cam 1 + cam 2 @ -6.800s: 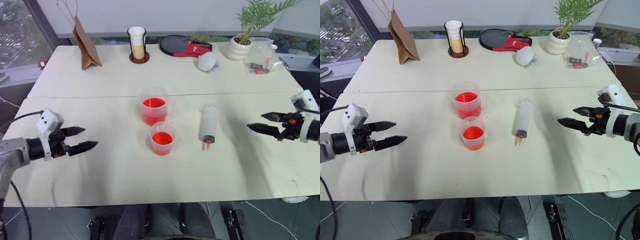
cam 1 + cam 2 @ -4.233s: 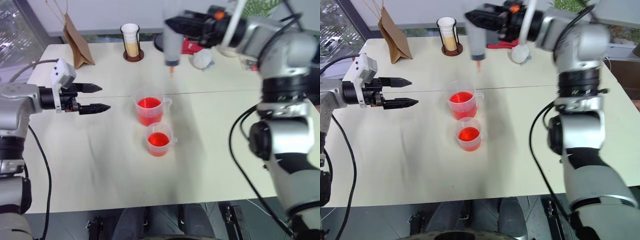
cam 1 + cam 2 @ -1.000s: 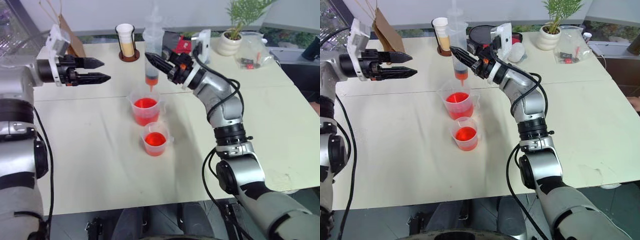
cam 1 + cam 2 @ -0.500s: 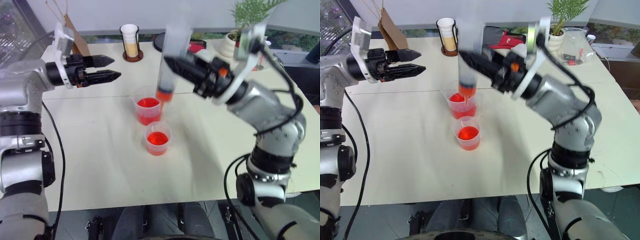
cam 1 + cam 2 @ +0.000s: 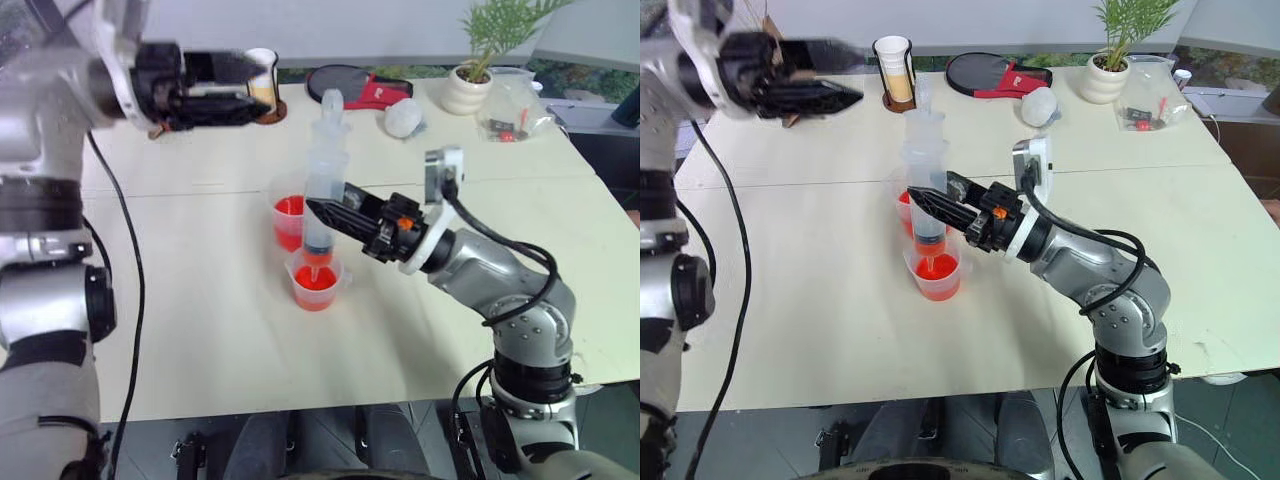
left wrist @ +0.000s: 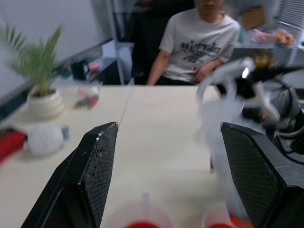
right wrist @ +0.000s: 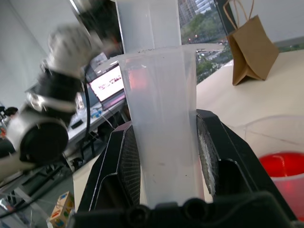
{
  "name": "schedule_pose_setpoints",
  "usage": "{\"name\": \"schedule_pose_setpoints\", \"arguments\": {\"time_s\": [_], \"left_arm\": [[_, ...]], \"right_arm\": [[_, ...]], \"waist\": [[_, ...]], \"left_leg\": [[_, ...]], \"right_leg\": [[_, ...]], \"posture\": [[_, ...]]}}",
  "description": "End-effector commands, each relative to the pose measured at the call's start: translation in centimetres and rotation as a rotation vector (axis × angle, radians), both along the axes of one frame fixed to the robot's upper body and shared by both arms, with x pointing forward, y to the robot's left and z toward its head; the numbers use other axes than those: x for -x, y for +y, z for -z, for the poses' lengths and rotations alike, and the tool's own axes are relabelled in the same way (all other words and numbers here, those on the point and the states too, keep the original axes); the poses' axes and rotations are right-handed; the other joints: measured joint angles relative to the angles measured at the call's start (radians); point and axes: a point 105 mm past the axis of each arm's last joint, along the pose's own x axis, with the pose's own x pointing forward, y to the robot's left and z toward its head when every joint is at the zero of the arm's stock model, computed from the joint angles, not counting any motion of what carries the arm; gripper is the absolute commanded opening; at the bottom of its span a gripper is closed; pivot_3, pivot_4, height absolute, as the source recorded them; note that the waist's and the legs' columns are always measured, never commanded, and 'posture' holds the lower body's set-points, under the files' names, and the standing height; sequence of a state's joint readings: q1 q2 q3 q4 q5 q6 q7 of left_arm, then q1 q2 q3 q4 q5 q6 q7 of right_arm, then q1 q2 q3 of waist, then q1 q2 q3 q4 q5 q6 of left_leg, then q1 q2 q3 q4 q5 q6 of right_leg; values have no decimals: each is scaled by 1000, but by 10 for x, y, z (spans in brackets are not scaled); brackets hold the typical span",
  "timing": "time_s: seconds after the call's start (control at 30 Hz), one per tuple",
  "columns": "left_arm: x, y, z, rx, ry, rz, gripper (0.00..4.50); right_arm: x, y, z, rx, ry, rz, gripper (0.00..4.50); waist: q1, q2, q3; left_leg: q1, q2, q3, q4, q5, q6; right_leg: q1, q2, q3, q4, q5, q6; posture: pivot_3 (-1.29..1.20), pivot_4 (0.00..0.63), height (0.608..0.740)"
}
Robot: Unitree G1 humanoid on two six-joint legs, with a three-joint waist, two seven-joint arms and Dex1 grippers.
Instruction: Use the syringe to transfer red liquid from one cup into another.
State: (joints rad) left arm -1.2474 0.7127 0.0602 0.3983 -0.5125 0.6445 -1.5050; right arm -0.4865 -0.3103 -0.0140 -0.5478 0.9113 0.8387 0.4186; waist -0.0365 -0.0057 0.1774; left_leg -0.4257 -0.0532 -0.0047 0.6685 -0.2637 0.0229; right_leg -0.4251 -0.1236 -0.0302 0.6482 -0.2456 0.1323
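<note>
red liquid (image 5: pixel 289 209) in far cup (image 5: pixel 287 188), near cup (image 5: pixel 336 292); syringe (image 5: pixel 322 190) upright over latter

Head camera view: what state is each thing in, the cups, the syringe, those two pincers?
smaller cup: upright, holding red liquid.
larger cup: upright, partly filled with red liquid.
syringe: upright, gripped, tip down at the smaller cup's mouth.
right pincer: shut on the syringe.
left pincer: open, holding nothing.

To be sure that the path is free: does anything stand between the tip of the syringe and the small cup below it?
Nothing visible does. The right gripper holds the syringe upright, with its tip right at the mouth of the small cup. The larger cup stands just behind, out of the way.
</note>
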Motion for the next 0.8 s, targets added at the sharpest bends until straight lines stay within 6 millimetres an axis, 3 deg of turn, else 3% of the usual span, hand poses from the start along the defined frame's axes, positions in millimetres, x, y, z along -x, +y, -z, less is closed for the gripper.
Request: {"name": "schedule_pose_setpoints", "arguments": {"time_s": [0.03,0.47,0.57,0.77,0.8], "left_arm": [[2,-11,-3,11,-27,44,3532],[-14,-40,3,56,-17,105,3532],[-14,-45,4,73,-9,125,2766],[-3,-53,1,80,1,201,54],[-1,-53,2,75,5,210,19]], "right_arm": [[6,4,-11,-23,-70,-11,1349],[5,8,-4,10,-101,3,1349],[5,7,-1,15,-100,9,1349],[2,7,3,34,-110,31,1349],[2,6,4,38,-111,33,1349]], "waist": [[2,0,0],[6,0,0],[9,0,0],[18,0,0],[18,0,0]], "left_leg": [[0,0,0,0,0,0],[0,0,0,0,0,0],[0,0,0,1,0,0],[0,0,0,1,0,0],[0,0,0,1,0,0]], "right_leg": [[0,0,0,0,0,0],[0,0,0,0,0,0],[0,0,0,-1,0,0],[0,0,0,-1,0,0],[0,0,0,-1,0,0]], "posture": [[0,150,740],[0,150,740],[0,150,740],[0,150,740],[0,150,740]]}}
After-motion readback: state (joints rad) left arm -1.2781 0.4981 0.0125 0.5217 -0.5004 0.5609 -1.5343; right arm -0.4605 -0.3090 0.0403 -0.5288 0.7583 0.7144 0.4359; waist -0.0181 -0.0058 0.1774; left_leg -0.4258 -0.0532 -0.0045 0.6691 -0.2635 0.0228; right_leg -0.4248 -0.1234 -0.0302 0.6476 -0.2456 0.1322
